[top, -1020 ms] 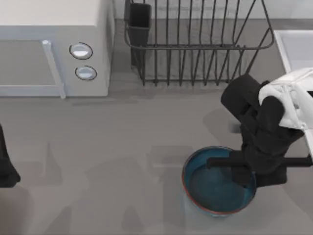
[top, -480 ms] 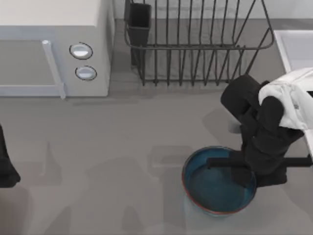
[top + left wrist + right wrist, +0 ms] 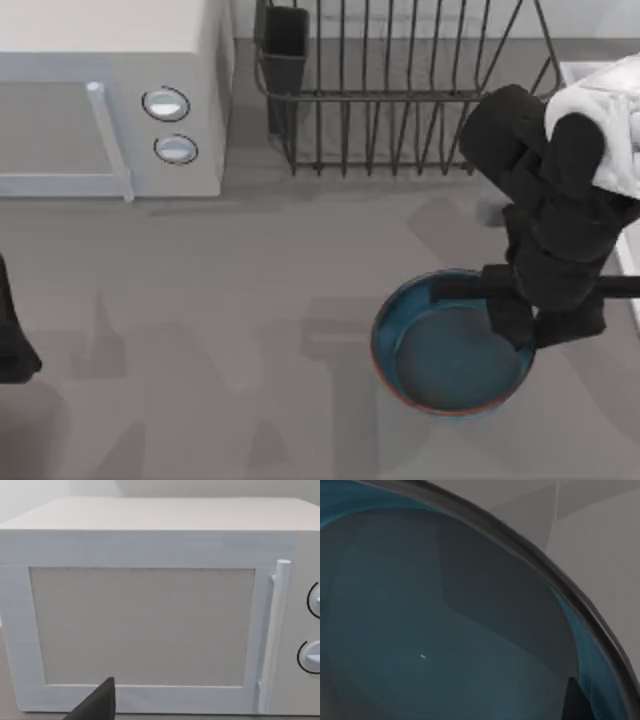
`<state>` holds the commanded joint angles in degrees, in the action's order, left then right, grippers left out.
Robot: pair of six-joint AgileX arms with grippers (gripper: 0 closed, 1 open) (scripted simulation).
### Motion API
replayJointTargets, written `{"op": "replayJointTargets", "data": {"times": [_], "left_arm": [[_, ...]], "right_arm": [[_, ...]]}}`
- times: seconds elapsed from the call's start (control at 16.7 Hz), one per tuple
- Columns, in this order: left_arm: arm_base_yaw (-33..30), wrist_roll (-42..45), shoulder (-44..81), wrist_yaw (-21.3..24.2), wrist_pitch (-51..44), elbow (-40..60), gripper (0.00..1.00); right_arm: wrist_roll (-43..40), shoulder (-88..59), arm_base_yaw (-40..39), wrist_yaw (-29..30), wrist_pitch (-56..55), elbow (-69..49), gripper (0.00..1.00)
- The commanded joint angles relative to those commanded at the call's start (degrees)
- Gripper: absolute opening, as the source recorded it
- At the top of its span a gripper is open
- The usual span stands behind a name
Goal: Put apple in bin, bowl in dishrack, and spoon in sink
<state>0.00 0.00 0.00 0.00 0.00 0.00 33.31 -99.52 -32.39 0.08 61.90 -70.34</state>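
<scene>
My right pincer is clamped on the right-hand rim of the round, deep teal-blue bowl with its thin reddish-brown rim, one finger reaching down inside the wall. Against the top view of half a second ago, the bowl looks larger and has shifted slightly toward the rear of the grey surface, and my arm has swung back with it, so its dark forearm now overlaps the front bars of the large black wire dishrack. I read that as the bowl having come up off the surface: the grasp has held and the carry has begun. In the right wrist view the bowl's glazed inside sits close under the camera.

The bowl still hangs in front of the dishrack, not over it, so the lift needs more height before I move it rearward across the front bars. My left pincer is parked at the left edge, facing the white microwave oven with two round knobs; I cannot tell its state.
</scene>
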Motion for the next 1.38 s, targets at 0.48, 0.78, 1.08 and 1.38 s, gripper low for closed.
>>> {"op": "replayJointTargets", "data": {"times": [0.48, 0.78, 1.08, 1.38], "left_arm": [[0.00, 0.00, 0.00, 0.00, 0.00, 0.00, 1.00], [0.00, 0.00, 0.00, 0.00, 0.00, 0.00, 1.00], [0.00, 0.00, 0.00, 0.00, 0.00, 0.00, 1.00], [0.00, 0.00, 0.00, 0.00, 0.00, 0.00, 1.00]], "right_arm": [[-0.25, 2.64, -0.01, -0.06, 6.47, -4.78, 0.00], [-3.13, 3.77, -2.89, 5.96, 0.19, -6.22, 0.00], [-11.26, 6.53, -10.39, 22.62, -17.19, -8.67, 0.00], [-21.88, 10.52, -19.13, 42.62, -40.76, -10.00, 0.00]]}}
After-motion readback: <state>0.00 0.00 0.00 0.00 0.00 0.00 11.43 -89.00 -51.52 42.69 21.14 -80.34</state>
